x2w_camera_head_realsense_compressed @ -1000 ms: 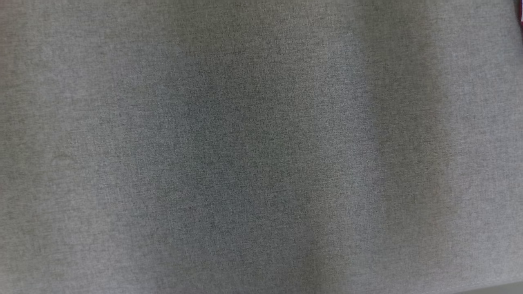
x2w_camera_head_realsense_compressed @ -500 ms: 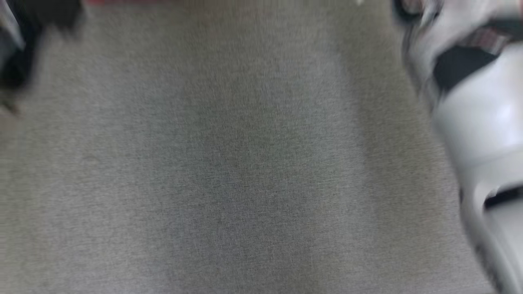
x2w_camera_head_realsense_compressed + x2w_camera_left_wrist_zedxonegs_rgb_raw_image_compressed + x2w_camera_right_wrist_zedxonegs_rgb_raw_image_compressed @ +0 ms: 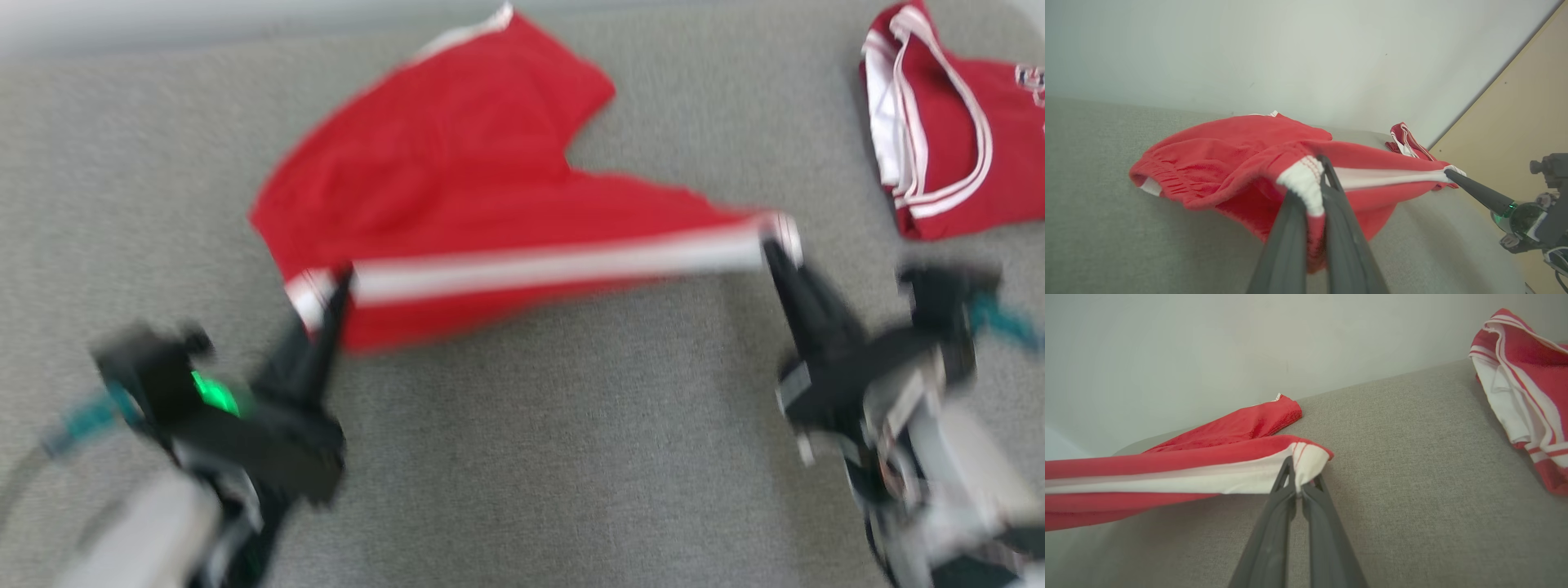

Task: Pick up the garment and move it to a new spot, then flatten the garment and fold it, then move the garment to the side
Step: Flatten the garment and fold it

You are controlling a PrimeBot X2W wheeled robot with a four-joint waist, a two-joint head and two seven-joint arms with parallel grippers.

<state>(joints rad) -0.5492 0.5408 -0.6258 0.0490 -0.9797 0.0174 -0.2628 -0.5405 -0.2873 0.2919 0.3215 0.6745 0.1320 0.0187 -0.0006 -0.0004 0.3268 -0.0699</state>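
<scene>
We record one red garment (image 3: 457,180), a pair of shorts with a white side stripe and white edging, on the grey cloth-covered counter (image 3: 571,474). The head view is blurred. In it the garment lies from the centre toward 12 o'clock. Its near edge, the one bearing the white stripe, is pulled into a straight taut line between the two hands and stands clear of the counter. The rest trails back toward 11 o'clock and rests on the cloth, with one leg reaching the far edge by the pale wall (image 3: 1249,53).

The left hand (image 3: 336,282) sits at 8 o'clock in the head view, its fingers pointing toward 1 o'clock. It is pressed together on the gathered white band at the left end of the stripe. In the left wrist view the band is wedged between the two dark fingers (image 3: 1286,245), and red cloth hangs below them.

The right hand (image 3: 771,249) sits at 4 o'clock, its fingers pointing toward 11 o'clock. It pinches the white hem corner at the right end of the stripe. The right wrist view shows the tips closed, with the corner folded over them.

A second red garment (image 3: 947,155) with white trim lies bunched at 2 o'clock, well apart from the first garment and from both hands. A tan panel (image 3: 1515,110) stands at 3 o'clock in the left wrist view
</scene>
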